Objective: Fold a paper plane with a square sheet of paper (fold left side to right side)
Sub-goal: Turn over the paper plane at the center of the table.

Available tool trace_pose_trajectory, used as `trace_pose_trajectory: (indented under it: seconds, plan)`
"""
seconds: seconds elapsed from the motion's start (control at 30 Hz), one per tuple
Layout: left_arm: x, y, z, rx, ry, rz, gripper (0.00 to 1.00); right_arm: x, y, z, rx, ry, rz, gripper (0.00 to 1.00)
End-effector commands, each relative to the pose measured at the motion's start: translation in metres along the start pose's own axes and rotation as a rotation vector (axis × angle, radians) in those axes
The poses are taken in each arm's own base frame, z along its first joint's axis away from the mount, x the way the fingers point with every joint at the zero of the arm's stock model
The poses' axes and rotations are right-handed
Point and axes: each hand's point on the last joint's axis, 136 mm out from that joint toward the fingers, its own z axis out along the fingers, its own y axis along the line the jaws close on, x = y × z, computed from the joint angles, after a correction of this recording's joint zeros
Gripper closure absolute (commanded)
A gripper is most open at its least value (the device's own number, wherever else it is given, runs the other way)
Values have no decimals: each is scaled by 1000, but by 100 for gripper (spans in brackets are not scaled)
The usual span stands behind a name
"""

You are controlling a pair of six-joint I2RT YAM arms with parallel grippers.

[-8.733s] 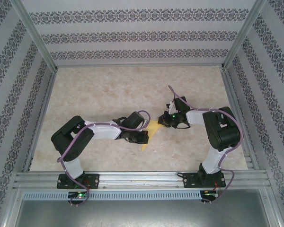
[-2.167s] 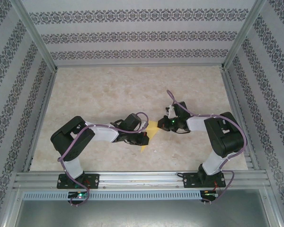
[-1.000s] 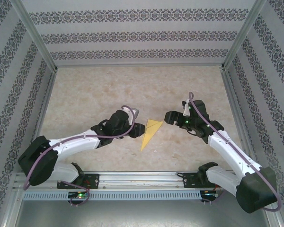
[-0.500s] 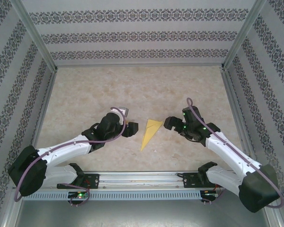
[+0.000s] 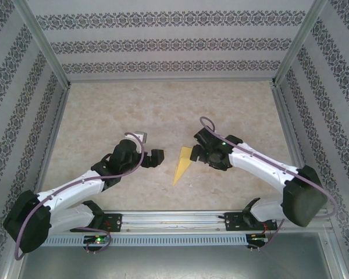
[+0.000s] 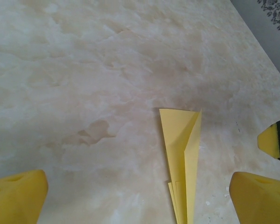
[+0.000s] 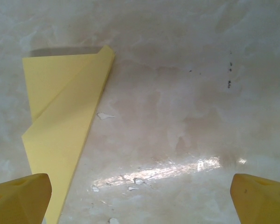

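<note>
**Item 1. Paper plane** (image 5: 182, 165): thin, plain yellow paper folded into a slim pointed dart. It has a straight centre crease and overlapping layers that show as a stepped edge nearer the wide end. The surface is matte and the folds are sharp. It lies flat on the worktop (image 5: 122, 110) between the two hands, wide end away from the arm bases and point toward them. In the right wrist view the wide end's flap (image 7: 84, 65) curls up a little and casts a thin shadow.

**Item 2. Worktop**: smooth, slightly glossy, with a cream and beige marble pattern (a few small pale flecks lie beside the paper).

**Item 3. Left hand** (image 5: 148, 149): fingers spread wide and holding nothing. Its soft yellow foam pads (image 6: 16, 193) sit at the two lower corners of its own view. It is apart from the paper, on the paper's left.

**Item 4. Right hand** (image 5: 197, 147): fingers spread wide and holding nothing. It is just beside the plane's wide end. One of its yellow pads (image 7: 19, 196) overlaps the paper's edge in the wrist view, but it does not touch the paper.

**Item 5. Surround**: walls (image 5: 174, 43) papered in pale bands with dark ornamental stripes, and bare metal frame rails (image 5: 174, 220).
</note>
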Motion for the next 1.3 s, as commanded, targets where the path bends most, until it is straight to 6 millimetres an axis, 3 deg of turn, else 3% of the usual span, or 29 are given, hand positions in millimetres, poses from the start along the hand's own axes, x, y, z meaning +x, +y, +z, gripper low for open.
trace_pose_trajectory:
  seconds: [0.0,0.3,0.47,0.7,0.9,1.27]
  plan:
    - [5,9,-10,-7,-3,0,0,-2,2,-9,102,-22,14,2]
    - [5,26,-39,-70,-50,35,0,7,47,-3,209,14,-2,5]
    - [7,32,-51,-88,-65,64,0,14,63,13,279,53,9,9]
    - [10,37,-63,-110,-68,89,0,10,73,37,333,47,19,17]
    - [14,40,-66,-123,-57,100,0,12,84,55,345,77,33,30]
    - [12,41,-66,-125,-66,97,0,25,73,72,367,116,76,51]
